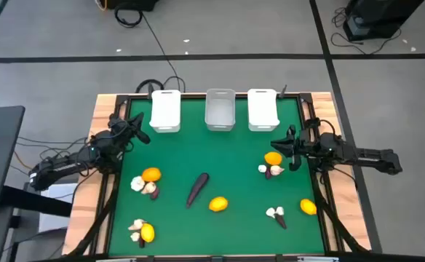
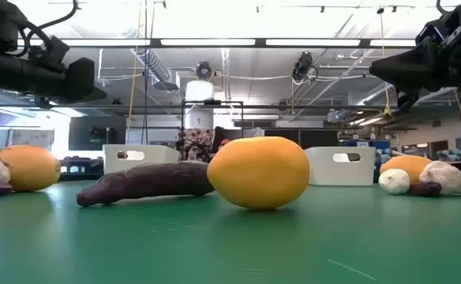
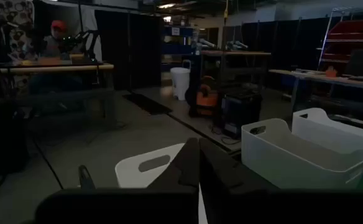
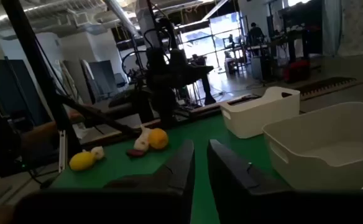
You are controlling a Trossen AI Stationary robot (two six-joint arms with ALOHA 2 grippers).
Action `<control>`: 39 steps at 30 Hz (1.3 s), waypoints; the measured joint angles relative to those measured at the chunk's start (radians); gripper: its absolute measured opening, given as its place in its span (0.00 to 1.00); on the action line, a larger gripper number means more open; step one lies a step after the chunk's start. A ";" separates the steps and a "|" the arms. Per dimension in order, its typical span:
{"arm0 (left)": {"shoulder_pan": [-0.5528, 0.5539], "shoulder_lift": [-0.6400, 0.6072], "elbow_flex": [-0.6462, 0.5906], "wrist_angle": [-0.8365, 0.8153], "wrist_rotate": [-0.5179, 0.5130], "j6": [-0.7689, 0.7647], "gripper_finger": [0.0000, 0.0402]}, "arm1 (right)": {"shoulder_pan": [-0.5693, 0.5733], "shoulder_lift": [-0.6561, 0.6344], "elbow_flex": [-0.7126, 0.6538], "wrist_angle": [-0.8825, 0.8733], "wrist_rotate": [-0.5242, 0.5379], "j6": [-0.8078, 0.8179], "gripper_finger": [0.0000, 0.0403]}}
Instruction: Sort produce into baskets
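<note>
in the high view three baskets stand in a row along the top edge of the green mat: a white one (image 1: 165, 110) at left, a greyish one (image 1: 220, 109) in the middle, a white one (image 1: 262, 108) at right. the produce lies scattered across the lower half: an eggplant (image 1: 197, 188) near centre, a citrus (image 1: 218, 204) just right of it, and garlic (image 1: 137, 183) at left. the left gripper (image 1: 141, 133), at middle left, is clenched on nothing. the right gripper (image 1: 292, 149), at middle right, holds nothing, its fingers a narrow slit apart.
</note>
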 joint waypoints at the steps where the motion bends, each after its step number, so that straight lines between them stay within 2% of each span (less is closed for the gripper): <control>1: 0.000 0.000 0.000 0.000 0.000 0.000 0.01 | 0.000 0.000 0.000 0.000 0.000 0.000 0.14; 35: 0.000 0.000 0.000 0.000 0.000 0.000 0.01 | 0.000 0.000 0.000 0.000 0.000 0.001 0.14; 39: 0.000 0.000 0.000 0.000 0.000 0.000 0.01 | 0.000 0.000 0.000 -0.006 -0.069 0.203 0.14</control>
